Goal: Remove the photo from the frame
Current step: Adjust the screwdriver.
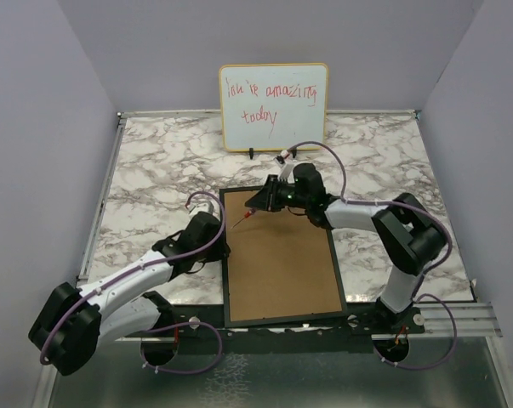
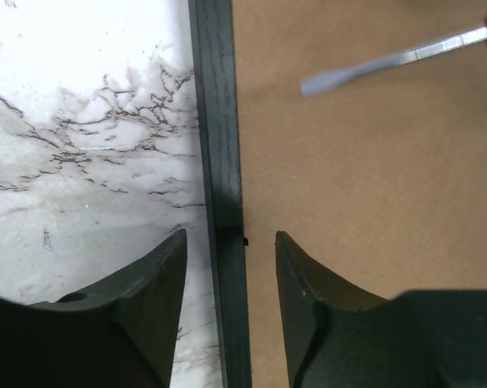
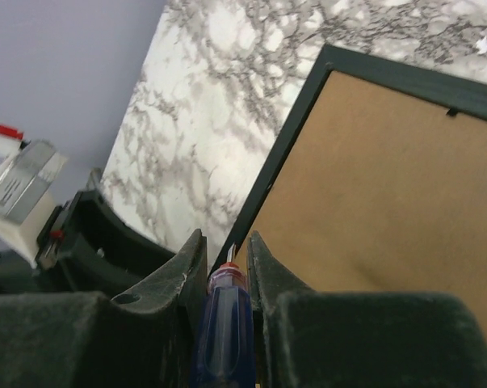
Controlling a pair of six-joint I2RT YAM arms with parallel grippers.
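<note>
The frame (image 1: 225, 272) lies face down on the marble table, its brown back panel (image 1: 282, 263) facing up. The photo is hidden under that panel. My left gripper (image 1: 223, 246) stands open at the frame's left side. In the left wrist view its fingertips (image 2: 230, 234) straddle the black rail (image 2: 219, 121), one over the marble and one over the panel, with gaps on both sides. My right gripper (image 1: 262, 204) is shut on a blue-handled screwdriver (image 3: 223, 315). The blade (image 2: 388, 65) hangs over the panel near the frame's far left corner.
A whiteboard (image 1: 273, 106) with red handwriting stands at the back of the table. A small black tab (image 2: 245, 240) sits on the rail's inner edge between my left fingers. Another tab (image 3: 452, 111) shows on the frame's far rail. Grey walls close in both sides.
</note>
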